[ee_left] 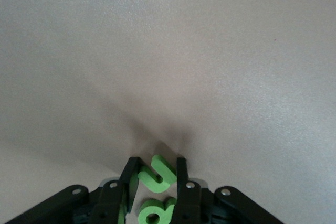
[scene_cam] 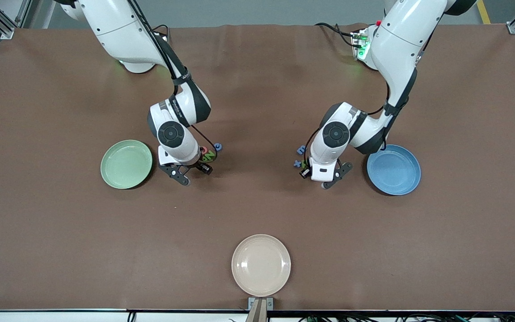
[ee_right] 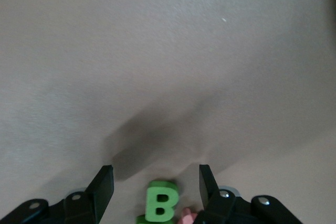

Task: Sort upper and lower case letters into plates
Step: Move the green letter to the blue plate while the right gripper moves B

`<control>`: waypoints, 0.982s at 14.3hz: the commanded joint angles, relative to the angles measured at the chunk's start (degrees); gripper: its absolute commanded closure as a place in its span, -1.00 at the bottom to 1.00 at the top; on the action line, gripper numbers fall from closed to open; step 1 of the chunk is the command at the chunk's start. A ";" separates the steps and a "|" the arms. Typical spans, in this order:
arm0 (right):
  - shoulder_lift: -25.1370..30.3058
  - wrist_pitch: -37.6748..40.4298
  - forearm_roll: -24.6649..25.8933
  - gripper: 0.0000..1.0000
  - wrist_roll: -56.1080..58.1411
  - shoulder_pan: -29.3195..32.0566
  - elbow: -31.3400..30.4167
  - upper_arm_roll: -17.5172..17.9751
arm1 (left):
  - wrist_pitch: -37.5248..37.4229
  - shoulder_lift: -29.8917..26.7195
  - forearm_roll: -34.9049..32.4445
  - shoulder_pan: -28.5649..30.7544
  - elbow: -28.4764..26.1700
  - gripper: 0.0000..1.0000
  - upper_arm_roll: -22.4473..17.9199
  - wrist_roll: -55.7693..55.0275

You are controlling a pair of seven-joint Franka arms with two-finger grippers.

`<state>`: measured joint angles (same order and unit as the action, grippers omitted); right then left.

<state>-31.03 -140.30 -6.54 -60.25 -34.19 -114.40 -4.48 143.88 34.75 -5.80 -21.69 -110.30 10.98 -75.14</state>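
1. Mint green plate (scene_cam: 126, 164) sits on the brown bench (scene_cam: 257, 214) toward the right arm's end, nothing in it.
2. Right gripper (ee_right: 156, 181) is low beside that plate, fingers (ee_right: 103, 184) spread either side of a green B (ee_right: 160, 203); a red piece (ee_right: 186, 216) lies just beside the B.
3. Left gripper (ee_left: 156, 174) is low beside the blue plate (scene_cam: 393, 169), fingers (ee_left: 182, 174) pinching a green letter (ee_left: 157, 173); another green letter (ee_left: 156, 212) lies close by.
4. Blue plate holds nothing.
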 commanded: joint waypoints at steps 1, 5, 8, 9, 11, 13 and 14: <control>1.32 -1.03 0.39 -0.45 -2.05 -1.14 -2.40 -0.62 | -1.14 -1.87 -1.67 0.77 -0.62 0.64 -0.17 -1.24; 1.41 -1.11 0.30 -0.18 -3.47 -2.28 -2.49 -0.53 | -8.86 -6.96 -1.76 4.37 -0.44 0.64 -0.17 2.96; 1.58 -1.20 0.30 -0.09 -5.05 -2.55 -2.49 -0.53 | -13.78 -10.57 -1.76 8.50 -1.31 0.64 -0.08 12.79; 1.67 -1.03 0.30 -0.05 -5.14 -3.07 -2.49 -0.53 | -14.32 -11.88 -1.76 10.16 -2.10 0.64 -0.08 15.96; 2.20 -1.03 0.21 0.01 -5.75 -3.34 -2.75 -0.53 | -14.41 -14.78 -1.76 13.59 -5.43 0.64 -0.08 24.39; 2.37 -0.94 0.21 0.10 -6.02 -3.43 -3.02 -0.44 | -14.41 -17.25 -1.76 17.89 -8.86 0.63 0.10 34.14; 2.46 -0.85 0.21 0.29 -6.02 -3.60 -3.02 -0.44 | -14.33 -17.87 -1.76 20.18 -10.44 0.63 0.18 38.71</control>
<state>-30.59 -141.01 -6.53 -64.86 -36.87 -115.20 -4.49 129.36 20.62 -6.68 -5.11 -115.64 10.49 -43.45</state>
